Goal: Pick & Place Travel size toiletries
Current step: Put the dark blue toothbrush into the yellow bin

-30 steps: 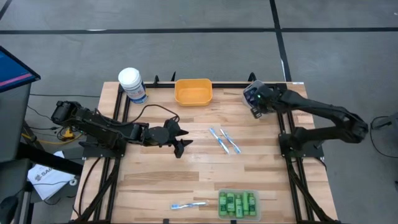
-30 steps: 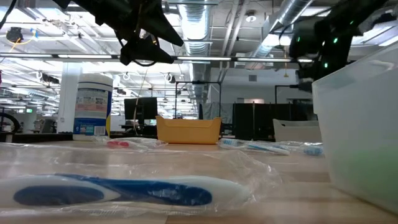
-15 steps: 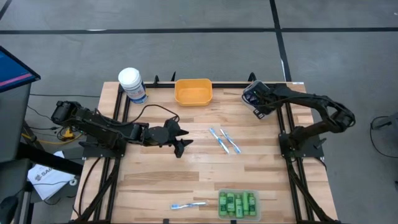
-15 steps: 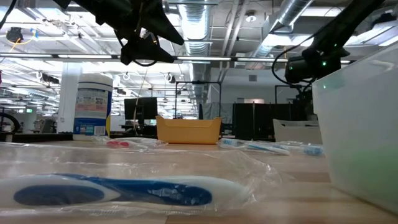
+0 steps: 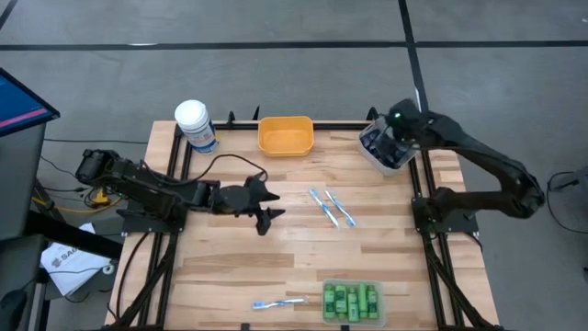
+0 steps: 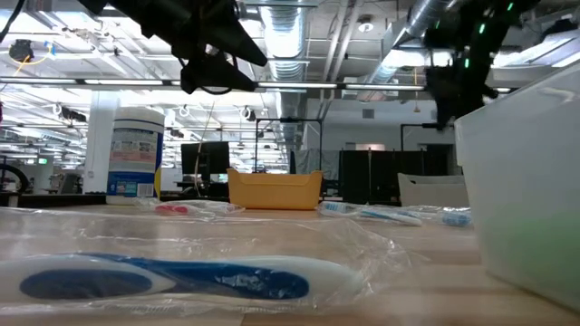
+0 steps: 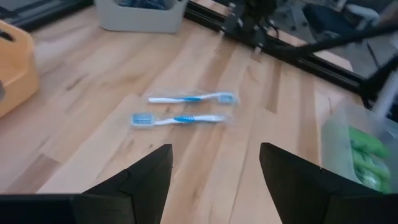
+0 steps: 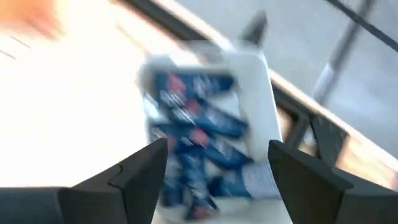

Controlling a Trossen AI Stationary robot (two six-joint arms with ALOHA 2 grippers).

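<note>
Two light-blue toothbrushes in clear wrap (image 5: 329, 207) (image 7: 185, 109) lie mid-table, just ahead of my open left gripper (image 5: 271, 204) (image 7: 216, 150), which hovers above the wood. A third toothbrush (image 5: 278, 302) (image 6: 172, 276) lies near the front edge. Beside it, green small bottles fill a clear bin (image 5: 351, 301). Dark navy tubes (image 8: 196, 134) lie in a grey bin (image 5: 386, 149) at the far right corner. My right gripper (image 8: 217, 146) (image 5: 393, 136) hangs open above that bin with nothing between its fingers.
An orange bin (image 5: 286, 135) stands at the far edge and a white-lidded canister (image 5: 195, 124) at the far left corner. Bare wood lies between the toothbrushes and the clear bin. Black frame rails (image 5: 427, 230) run along the table's sides.
My right gripper has risen from low over the grey bin and drawn back toward the table's far right corner, uncovering the bin and the navy tubes in it. The left arm has kept still.
</note>
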